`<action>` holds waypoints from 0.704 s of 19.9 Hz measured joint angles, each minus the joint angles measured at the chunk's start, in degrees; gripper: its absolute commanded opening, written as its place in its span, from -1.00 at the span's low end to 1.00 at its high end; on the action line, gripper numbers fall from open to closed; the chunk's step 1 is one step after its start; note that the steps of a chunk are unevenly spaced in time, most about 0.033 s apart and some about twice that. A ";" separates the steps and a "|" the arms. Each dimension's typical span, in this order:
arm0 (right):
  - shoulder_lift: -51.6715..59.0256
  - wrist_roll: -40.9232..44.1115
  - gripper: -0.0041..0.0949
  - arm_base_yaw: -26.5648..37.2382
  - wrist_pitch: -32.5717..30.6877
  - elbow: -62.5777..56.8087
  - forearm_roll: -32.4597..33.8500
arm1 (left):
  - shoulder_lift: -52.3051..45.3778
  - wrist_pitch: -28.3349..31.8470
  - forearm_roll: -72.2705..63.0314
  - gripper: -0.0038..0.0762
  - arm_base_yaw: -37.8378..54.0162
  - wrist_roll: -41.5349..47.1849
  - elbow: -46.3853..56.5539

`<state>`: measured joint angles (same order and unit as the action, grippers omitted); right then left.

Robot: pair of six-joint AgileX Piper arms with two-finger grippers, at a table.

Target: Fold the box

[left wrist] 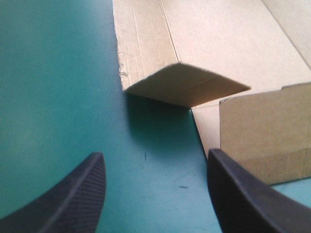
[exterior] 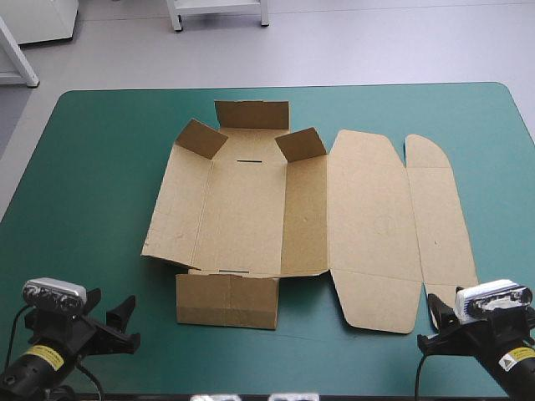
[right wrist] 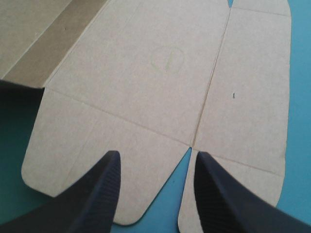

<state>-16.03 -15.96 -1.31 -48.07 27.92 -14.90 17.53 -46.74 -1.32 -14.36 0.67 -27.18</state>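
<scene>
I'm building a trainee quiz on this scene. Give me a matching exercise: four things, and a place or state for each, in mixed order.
Things:
1. left pincer
2. right pincer
3. lid
4. far left flap

Places or states:
a. flat, on the right side of the box
b. open, at the lid's near edge
c. tilted up
d. open, over bare cover

Pairs: 1-d, 2-b, 3-a, 4-c

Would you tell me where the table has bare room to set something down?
Widest: teal-green cover between the box and the table's left edge. Narrower strips beyond the box and right of it. Crowded: near edge, by left gripper and right gripper.
</scene>
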 measured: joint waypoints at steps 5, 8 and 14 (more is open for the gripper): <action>-13.45 1.01 -0.03 0.00 4.47 9.39 0.84 | 20.80 -1.29 0.24 0.20 0.00 0.12 -15.89; -23.00 1.45 -0.01 0.00 5.20 14.75 2.12 | 37.33 -2.35 3.74 0.20 0.18 0.18 -28.41; -30.33 1.58 0.22 0.00 6.20 19.09 2.11 | 53.32 -1.17 -5.57 0.20 16.71 -7.87 -35.19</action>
<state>-46.36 -14.38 -1.31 -41.87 47.01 -12.79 70.84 -47.91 -6.89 2.35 -7.19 -62.37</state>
